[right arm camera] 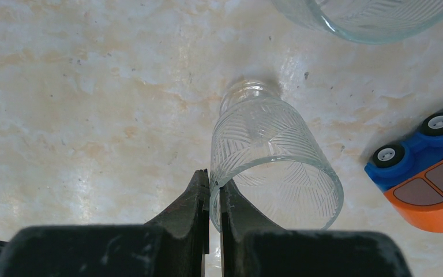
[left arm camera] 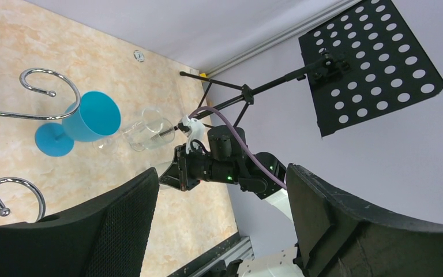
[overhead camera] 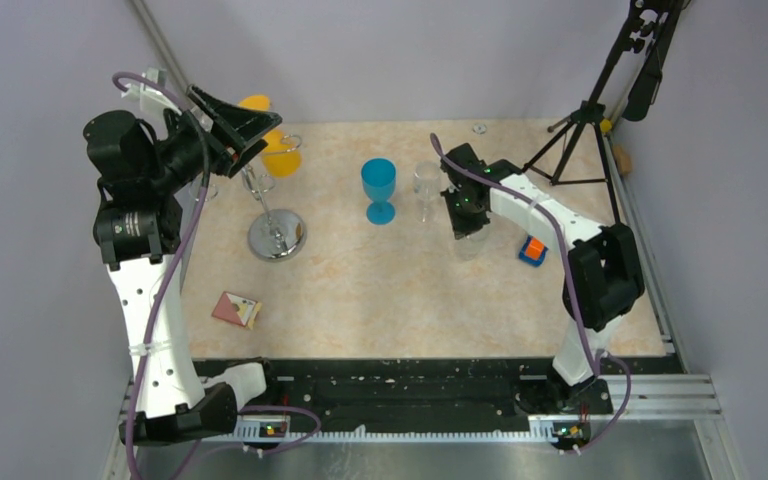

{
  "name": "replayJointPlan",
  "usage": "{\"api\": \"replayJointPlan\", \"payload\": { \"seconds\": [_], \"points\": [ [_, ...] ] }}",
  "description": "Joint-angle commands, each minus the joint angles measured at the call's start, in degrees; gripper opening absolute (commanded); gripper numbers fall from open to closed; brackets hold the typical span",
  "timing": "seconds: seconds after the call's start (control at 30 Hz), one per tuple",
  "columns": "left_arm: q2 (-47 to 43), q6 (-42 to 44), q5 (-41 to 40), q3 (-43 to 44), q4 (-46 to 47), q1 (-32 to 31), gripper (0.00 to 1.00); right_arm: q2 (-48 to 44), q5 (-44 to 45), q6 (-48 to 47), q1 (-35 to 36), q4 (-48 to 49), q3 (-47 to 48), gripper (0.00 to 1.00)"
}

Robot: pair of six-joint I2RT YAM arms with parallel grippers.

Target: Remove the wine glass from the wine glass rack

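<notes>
We see left gripper (overhead camera: 250, 135) raised, black fingers spread wide, nothing between them. Orange stemmed wine glass (overhead camera: 282, 158) hangs on chrome wire wine glass rack with round shiny base (overhead camera: 272, 240), just beside those fingertips. Right gripper (right arm camera: 214, 184) pinched tight on wall of clear ribbed glass (right arm camera: 265, 138), glass upright, foot down on beige marbled table (overhead camera: 380, 300). Blue-and-orange toy car (right arm camera: 427, 184) to right of that gripper. Second clear glass (overhead camera: 426, 182) just ahead of it. Blue goblet (overhead camera: 379, 185) farther left.
</notes>
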Motion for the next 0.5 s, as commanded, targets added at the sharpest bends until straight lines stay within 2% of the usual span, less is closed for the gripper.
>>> {"api": "replayJointPlan", "payload": {
  "seconds": [0.0, 0.1, 0.37, 0.47],
  "points": [
    [-0.5, 1.4, -0.6, -0.2, 0.3, 0.2, 0.84, 0.5, 1.1, -1.2, 0.0, -0.4, 3.1, 0.02],
    [-0.4, 1.5, -0.8, -0.2, 0.3, 0.2, 0.84, 0.5, 1.1, -1.4, 0.0, -0.6, 2.9, 0.08],
    [1.5, 2.2, -3.0, 1.9, -0.9, 0.4, 0.84, -1.6, -0.1, -1.8, 0.0, -0.6, 4.7, 0.4],
    [2.8, 2.2, -5.3, 3.5, -0.9, 0.5, 0.84, -3.1, -1.1, -1.6, 0.0, -0.7, 6.7, 0.43]
  ]
}}
